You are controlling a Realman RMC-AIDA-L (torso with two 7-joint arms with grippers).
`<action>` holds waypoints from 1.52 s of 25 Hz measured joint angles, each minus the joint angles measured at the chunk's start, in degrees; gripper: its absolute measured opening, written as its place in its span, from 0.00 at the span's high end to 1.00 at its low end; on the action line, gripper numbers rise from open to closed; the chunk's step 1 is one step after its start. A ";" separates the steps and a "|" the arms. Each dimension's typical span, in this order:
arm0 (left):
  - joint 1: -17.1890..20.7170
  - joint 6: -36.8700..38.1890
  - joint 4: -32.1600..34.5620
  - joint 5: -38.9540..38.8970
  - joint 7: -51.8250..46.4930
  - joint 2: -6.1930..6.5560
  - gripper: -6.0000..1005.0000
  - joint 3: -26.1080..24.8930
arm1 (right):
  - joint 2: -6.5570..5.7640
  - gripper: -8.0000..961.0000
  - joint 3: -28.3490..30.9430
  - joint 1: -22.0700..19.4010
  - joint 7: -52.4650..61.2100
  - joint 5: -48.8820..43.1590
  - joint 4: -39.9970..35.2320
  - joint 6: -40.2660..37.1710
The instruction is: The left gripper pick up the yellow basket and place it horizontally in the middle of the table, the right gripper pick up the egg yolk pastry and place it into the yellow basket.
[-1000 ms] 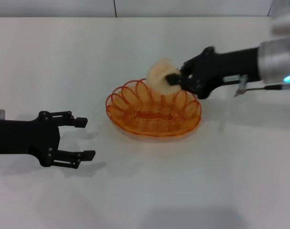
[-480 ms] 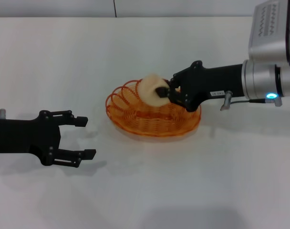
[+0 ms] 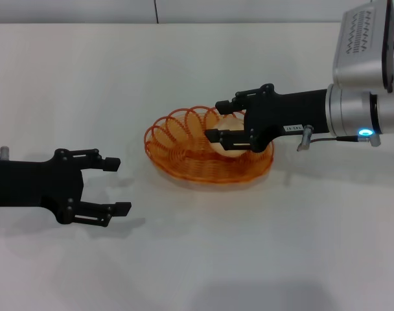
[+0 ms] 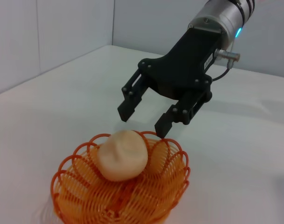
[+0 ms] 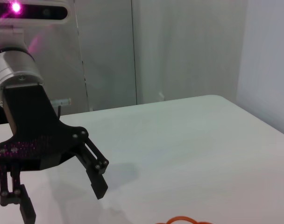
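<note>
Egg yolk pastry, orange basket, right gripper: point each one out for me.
egg yolk pastry (image 4: pixel 122 154): left wrist view, on the dome's front.
orange basket (image 3: pixel 177 148): head view, on its left wire loops.
right gripper (image 4: pixel 143 120): left wrist view, midway between its open fingertips.

In the head view the right gripper (image 3: pixel 216 120) covers part of the pastry (image 3: pixel 228 145) and the basket's (image 3: pixel 184 152) far rim, and the left arm runs off the picture's edge. In the left wrist view the basket's lower rim is cut off. The right wrist view shows only a sliver of basket (image 5: pixel 184 220).
</note>
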 joint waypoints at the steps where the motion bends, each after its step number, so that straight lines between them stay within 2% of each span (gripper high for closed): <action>1: 0.00 0.00 0.00 0.13 0.00 0.00 0.14 -0.04 | -0.02 0.60 0.00 -0.01 -0.03 0.08 0.03 0.02; 8: 0.18 0.01 0.00 0.24 0.00 0.00 0.14 -0.17 | -0.41 0.28 1.39 -1.19 -0.82 0.28 -0.98 -3.45; 17: 0.19 0.06 0.00 0.26 0.44 0.09 0.14 -0.19 | -0.77 0.09 12.23 -5.66 -9.60 0.29 1.31 -15.00; 22: 0.13 0.05 0.00 0.23 0.50 0.18 0.14 -0.19 | -1.14 0.09 16.52 -5.93 -14.27 -0.28 6.38 -19.22; 27: 0.03 0.03 -0.03 0.26 0.47 0.28 0.14 -0.19 | -1.90 0.09 17.43 -5.95 -17.26 -0.41 10.85 -19.97; 38: -0.09 0.05 -0.09 0.36 0.10 0.64 0.14 -0.10 | -1.90 0.09 17.54 -5.82 -17.42 -2.74 11.80 -20.16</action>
